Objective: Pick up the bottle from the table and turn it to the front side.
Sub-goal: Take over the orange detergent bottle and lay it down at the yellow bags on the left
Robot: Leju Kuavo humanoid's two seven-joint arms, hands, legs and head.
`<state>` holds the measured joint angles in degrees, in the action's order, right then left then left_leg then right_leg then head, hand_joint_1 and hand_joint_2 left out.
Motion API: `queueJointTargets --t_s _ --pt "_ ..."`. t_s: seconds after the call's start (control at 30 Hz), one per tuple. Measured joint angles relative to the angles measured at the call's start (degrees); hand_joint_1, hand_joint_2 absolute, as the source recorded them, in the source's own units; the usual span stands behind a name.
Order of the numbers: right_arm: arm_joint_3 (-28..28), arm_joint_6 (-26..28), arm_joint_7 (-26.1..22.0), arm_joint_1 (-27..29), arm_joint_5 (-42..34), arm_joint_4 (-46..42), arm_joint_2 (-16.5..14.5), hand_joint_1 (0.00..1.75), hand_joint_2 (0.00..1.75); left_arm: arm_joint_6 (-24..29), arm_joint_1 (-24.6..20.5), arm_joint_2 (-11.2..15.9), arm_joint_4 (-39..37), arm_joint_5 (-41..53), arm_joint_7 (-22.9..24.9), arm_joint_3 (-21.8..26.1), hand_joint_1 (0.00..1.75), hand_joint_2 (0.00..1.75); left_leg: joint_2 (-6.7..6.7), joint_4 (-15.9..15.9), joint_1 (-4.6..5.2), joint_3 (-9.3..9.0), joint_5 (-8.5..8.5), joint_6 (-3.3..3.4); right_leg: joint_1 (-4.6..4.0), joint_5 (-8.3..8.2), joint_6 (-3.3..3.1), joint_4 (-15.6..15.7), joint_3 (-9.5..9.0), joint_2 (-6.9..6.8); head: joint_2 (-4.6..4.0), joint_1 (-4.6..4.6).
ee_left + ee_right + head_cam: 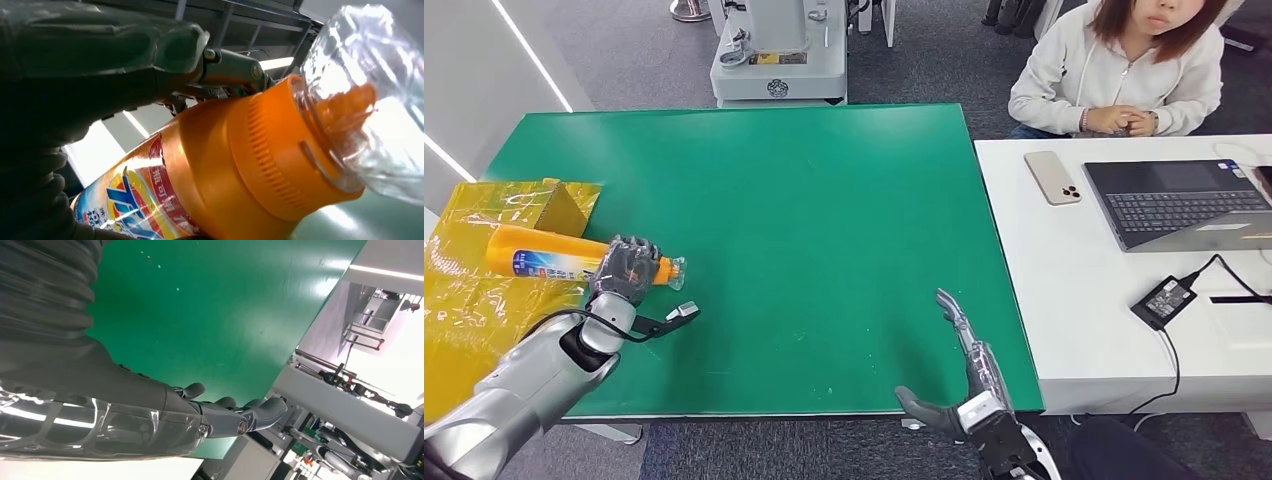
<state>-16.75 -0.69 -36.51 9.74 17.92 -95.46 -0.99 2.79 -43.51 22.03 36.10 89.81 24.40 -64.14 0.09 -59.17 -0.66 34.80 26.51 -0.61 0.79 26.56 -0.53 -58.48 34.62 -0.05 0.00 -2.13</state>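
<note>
L hand [629,268] grips the orange bottle [544,254] near its neck, fingers wrapped round it; bottle lies sideways at the green table [824,220] left edge, base end over yellow plastic wrap [474,300]. Clear cap [370,95] sits over the orange nozzle; contents can't tell. R hand [969,375] holds nothing, fingers apart, above the table's near edge.

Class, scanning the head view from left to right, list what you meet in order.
Yellow-wrapped box → bottle → left hand → right hand → phone → laptop.
</note>
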Motion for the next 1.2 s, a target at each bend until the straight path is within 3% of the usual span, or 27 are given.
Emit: queueJointTargets --t_s 0.27,0.5,0.8,1.0,1.03,1.13,1.2 --pt "0.5 -1.58 0.48 0.09 0.26 0.52 -1.12 0.0 1.75 -0.69 -0.26 0.75 -4.23 -0.41 0.16 2.01 1.75 1.75 0.03 0.13 0.0 -0.41 0.04 -0.07 0.0 0.07 -0.1 -0.02 -0.32 0.02 0.0 -0.01" --pt "1.14 -2.68 0.63 0.06 0.68 1.26 -1.86 0.0 1.75 -2.25 1.51 0.72 -5.26 -0.46 1.75 7.12 1.75 1.75 0.04 0.15 0.0 -0.56 0.0 -0.13 0.0 0.07 -0.13 -0.11 -0.4 0.02 0.0 -0.01" --pt "1.27 -3.77 0.11 -0.24 0.7 2.24 -2.15 0.0 1.75 -2.02 4.11 0.05 -5.3 -1.56 -6.81 17.2 1.75 1.75 0.04 0.18 0.0 -0.64 -0.02 -0.17 0.0 0.08 -0.14 -0.14 -0.46 0.04 0.0 -0.01" --pt "1.16 -4.92 -0.66 -0.96 0.67 3.3 -2.37 0.0 1.75 0.96 6.26 -0.4 -6.53 -1.14 -11.12 24.88 1.75 1.75 0.04 0.2 0.02 -0.63 0.0 -0.19 0.03 0.1 -0.15 -0.13 -0.48 0.04 0.0 0.0" --pt "1.14 -5.17 -0.75 -1.13 0.67 3.49 -2.48 0.0 1.75 1.4 6.45 -0.5 -6.85 -0.88 -11.27 25.83 1.38 1.75 0.05 0.2 0.03 -0.65 0.01 -0.2 0.04 0.1 -0.15 -0.13 -0.5 0.05 0.0 0.0" --pt "1.04 -6.02 -0.92 -1.58 0.69 4.04 -2.75 0.0 1.75 2.6 6.76 -0.65 -8.1 -0.26 -10.78 27.58 0.07 1.75 0.08 0.23 0.03 -0.77 0.09 -0.29 0.05 0.12 -0.18 -0.13 -0.59 0.11 0.0 -0.01" --pt "0.98 -6.49 -0.96 -1.74 0.7 4.34 -2.85 0.0 1.75 3.48 6.95 -0.64 -9.02 -0.13 -9.77 27.76 0.0 1.75 0.08 0.25 0.03 -0.86 0.11 -0.32 0.05 0.14 -0.23 -0.13 -0.64 0.12 0.0 -0.01"
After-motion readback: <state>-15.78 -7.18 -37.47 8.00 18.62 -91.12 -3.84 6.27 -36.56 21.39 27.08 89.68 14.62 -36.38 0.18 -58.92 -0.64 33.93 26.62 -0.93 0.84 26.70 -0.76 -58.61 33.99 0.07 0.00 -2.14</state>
